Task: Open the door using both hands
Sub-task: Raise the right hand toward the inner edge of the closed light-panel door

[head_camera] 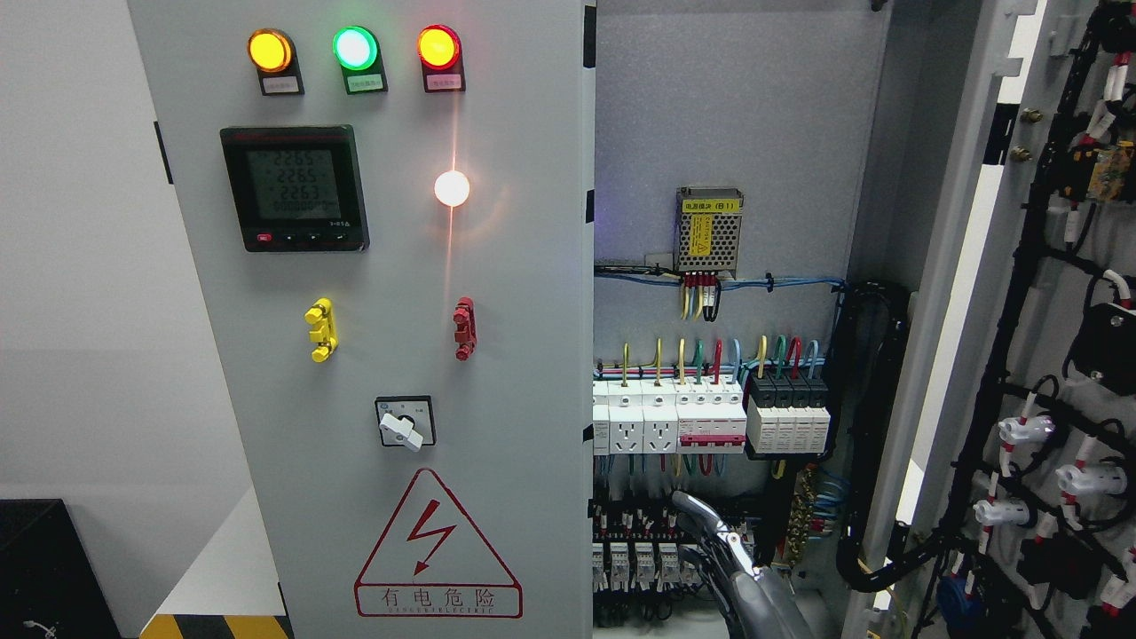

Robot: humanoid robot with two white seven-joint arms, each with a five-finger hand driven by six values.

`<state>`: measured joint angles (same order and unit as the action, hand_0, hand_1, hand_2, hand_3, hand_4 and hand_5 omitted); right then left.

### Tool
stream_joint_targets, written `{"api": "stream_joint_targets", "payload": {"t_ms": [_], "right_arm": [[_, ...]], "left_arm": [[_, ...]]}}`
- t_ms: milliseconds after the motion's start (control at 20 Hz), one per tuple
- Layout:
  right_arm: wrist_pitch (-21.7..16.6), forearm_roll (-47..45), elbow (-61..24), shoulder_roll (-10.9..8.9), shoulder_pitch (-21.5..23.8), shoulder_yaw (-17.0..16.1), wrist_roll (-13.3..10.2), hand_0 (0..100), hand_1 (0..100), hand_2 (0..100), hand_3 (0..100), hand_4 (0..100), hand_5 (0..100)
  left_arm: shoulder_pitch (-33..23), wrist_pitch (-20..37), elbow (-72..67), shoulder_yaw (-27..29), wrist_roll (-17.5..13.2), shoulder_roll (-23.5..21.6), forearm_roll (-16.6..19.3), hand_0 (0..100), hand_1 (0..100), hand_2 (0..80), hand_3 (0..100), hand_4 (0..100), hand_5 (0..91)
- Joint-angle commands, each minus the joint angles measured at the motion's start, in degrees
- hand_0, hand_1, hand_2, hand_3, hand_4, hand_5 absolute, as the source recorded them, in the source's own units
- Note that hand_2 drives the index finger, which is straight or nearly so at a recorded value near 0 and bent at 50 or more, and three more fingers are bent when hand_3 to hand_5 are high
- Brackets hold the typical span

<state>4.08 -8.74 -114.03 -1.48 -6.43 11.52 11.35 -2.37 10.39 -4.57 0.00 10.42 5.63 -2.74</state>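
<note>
Grey steel cabinet doors: the right-hand door (1047, 355) is swung wide to the right of the fingers (710, 524), the panel door with lamps (390, 355) shut to their left. This hand (754, 586) holds nothing; its fingers' spread I cannot tell. Best hook that left door's edge, clear of wiring.

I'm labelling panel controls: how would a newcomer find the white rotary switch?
Start at the closed grey door on the left. Below its digital meter and above the red warning triangle sits the rotary switch: the door's only white knob, on a black-framed square plate.
</note>
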Motion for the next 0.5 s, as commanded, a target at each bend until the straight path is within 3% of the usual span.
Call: {"api": "stream_joint_targets", "payload": {"t_ms": [0,451], "right_arm": [[1.1,0.0,5.8,1.30,-7.6,1.6,0.0,19,0,0,0,0,0],[1.2,-0.2,15.8,1.74,-17.7,1.0,0.0,19,0,0,0,0,0]], "left_arm": [[0.0,0.0,0.0,1.2,0.0,0.0,0.0,0,0,0.0,0,0,0.0],[0.0,0.0,0.0,1.2,0.0,0.0,0.0,0,0,0.0,0,0,0.0]]}}
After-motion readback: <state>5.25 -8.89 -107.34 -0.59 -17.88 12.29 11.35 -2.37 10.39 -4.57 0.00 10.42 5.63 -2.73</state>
